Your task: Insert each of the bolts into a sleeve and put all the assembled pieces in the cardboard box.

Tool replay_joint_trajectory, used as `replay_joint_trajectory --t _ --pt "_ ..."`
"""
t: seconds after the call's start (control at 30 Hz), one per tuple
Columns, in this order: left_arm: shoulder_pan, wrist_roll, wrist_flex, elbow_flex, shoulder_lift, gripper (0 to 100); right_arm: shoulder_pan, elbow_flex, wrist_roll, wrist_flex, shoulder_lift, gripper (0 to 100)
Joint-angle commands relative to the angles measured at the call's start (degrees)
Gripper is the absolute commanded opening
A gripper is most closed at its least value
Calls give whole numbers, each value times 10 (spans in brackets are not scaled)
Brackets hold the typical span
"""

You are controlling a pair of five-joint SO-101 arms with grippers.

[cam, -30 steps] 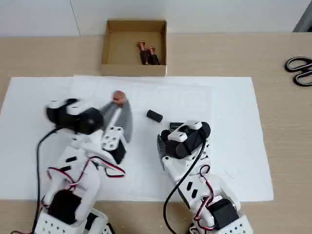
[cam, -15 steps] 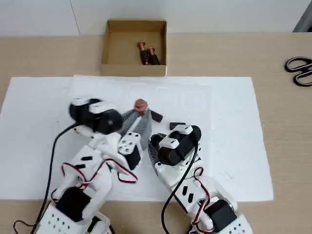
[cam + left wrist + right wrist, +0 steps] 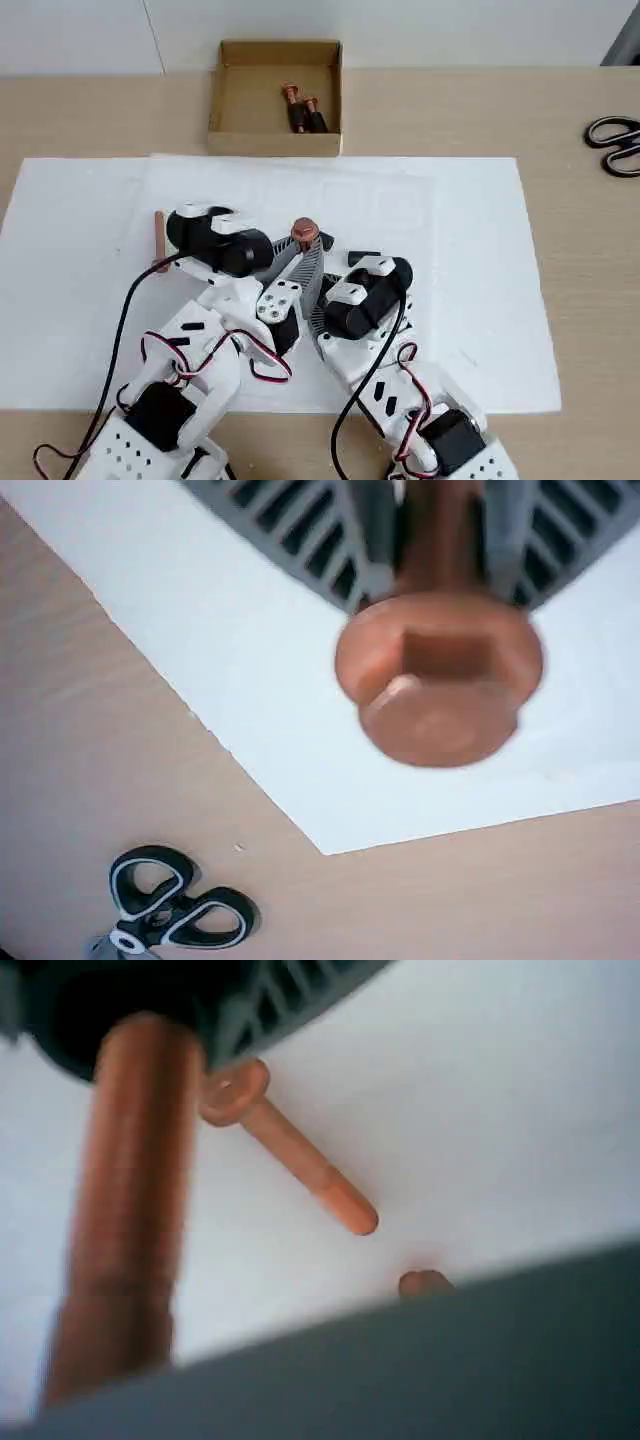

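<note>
My left gripper (image 3: 303, 248) is shut on a copper bolt (image 3: 305, 232), held head up over the middle of the white paper. In the left wrist view the bolt head (image 3: 440, 680) sits just past the grey fingers (image 3: 300, 530). My right gripper (image 3: 320, 298) is close beside it, to the near right. Two black sleeves lie just beyond: one (image 3: 326, 241) is partly hidden by the bolt, the other (image 3: 362, 257) is by the right arm. In the right wrist view a thick copper shank (image 3: 125, 1210) is very close, with another bolt (image 3: 290, 1155) lying on the paper behind it.
The cardboard box (image 3: 232, 100) stands at the back edge of the paper with two assembled pieces (image 3: 303, 110) inside. A loose bolt (image 3: 158, 240) lies on the paper to the left of the left arm. Scissors (image 3: 615, 145) rest at the far right of the table.
My left arm has swung right and nearer with the bolt, up against the right gripper, uncovering a loose bolt on the left. The right arm has shifted slightly left.
</note>
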Motion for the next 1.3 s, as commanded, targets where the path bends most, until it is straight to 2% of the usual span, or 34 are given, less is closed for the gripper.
replay_joint_trajectory --t 0.0,0.17,0.3,0.6,0.77,0.93,1.1,1.27 --pt "2 4 3 -3 2 5 -3 -4 -4 -15 -9 4" --pt "1 5 2 3 2 5 -3 -4 -4 -15 -9 4" --pt "0 47 -10 14 2 5 -3 -5 -5 -15 -9 4" --pt "-2 45 -18 30 2 5 -3 -8 -6 -15 -9 4" --pt "-2 -3 -17 37 0 5 -3 -8 -6 -15 -9 4" --pt "-2 -4 -7 37 0 5 -3 -8 -6 -15 -9 4" --pt "1 -55 5 37 1 5 -3 -8 -6 -15 -9 4" --pt "1 -61 23 37 2 5 -3 -9 -5 -15 -9 4"
